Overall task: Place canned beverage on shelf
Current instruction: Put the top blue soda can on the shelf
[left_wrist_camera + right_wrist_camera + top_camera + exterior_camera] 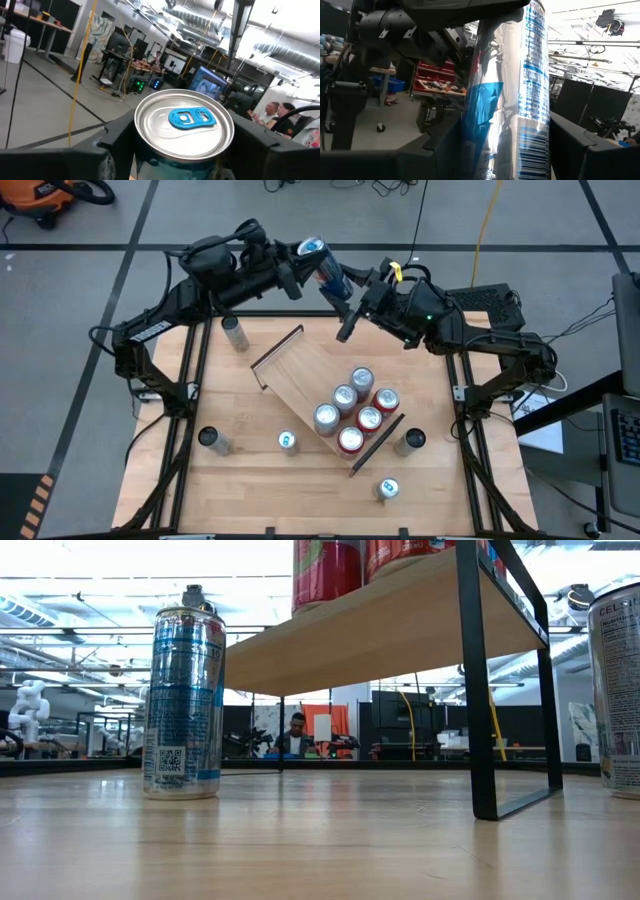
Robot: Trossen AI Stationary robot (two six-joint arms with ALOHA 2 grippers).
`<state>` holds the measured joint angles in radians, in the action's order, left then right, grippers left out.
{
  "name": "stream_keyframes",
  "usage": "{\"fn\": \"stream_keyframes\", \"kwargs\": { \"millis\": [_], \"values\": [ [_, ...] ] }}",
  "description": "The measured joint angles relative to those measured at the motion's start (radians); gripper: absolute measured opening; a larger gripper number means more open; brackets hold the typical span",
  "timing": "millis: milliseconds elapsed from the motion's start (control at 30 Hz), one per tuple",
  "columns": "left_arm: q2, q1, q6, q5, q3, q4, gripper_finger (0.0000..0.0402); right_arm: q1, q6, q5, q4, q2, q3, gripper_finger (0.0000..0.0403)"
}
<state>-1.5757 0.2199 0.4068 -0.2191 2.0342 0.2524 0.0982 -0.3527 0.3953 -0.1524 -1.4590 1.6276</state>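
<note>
Now, can (325,268): blue, silver and red, tilted in the air over the far edge of the surface (250,480), between the two tools and above the far end of the shelf.
Can top: silver lid with a blue tab, pointing toward the left arm; it fills the middle of the left wrist view.
Left tool (303,262): at the can's top end, with a dark finger (112,142) on each side of the lid; the fingers grip the can.
Right tool (347,298): clamped on the can's lower body; in the right wrist view the can's printed side stands between its fingers (580,145).
Shelf (300,375): light-wood board lying slantwise in the middle of the surface, with a black rail (277,352) at the far short end and another at the near one.
Shelf cans (345,396): six, upright in two rows at the near end, three silver and three red; the far half of the board is bare.
Loose cans (288,442): five, upright on the surface around the shelf, one near the far-left corner, two left of the shelf, two right of it.
Low view: the shelf's underside and black leg (480,690), and a silver-blue can (183,690) standing beside it.
Room: a person (297,735) sits well beyond the surface.
</note>
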Motion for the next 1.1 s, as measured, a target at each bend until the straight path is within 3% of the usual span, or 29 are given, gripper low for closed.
{"fn": "stream_keyframes", "kwargs": {
  "millis": [267, 500, 933, 1100],
  "values": [
    [0.000, 0.000, 0.006, 0.005, 0.000, 0.011, 0.0229, -0.001, 0.009, -0.003, 0.007, 0.000, 0.000, 0.0257],
    [0.000, 0.000, 0.006, 0.008, 0.000, 0.034, 0.0232, -0.002, 0.141, -0.055, 0.077, 0.013, 0.001, 0.0304],
    [0.021, -0.027, -0.039, 0.005, 0.000, 0.180, 0.0232, -0.048, 0.508, -0.067, 0.599, 0.161, 0.000, 0.0322],
    [0.019, -0.062, -0.082, -0.022, -0.071, 0.182, 0.0232, -0.048, 0.583, -0.061, 0.769, 0.257, 0.000, 0.0322]
  ]
}}
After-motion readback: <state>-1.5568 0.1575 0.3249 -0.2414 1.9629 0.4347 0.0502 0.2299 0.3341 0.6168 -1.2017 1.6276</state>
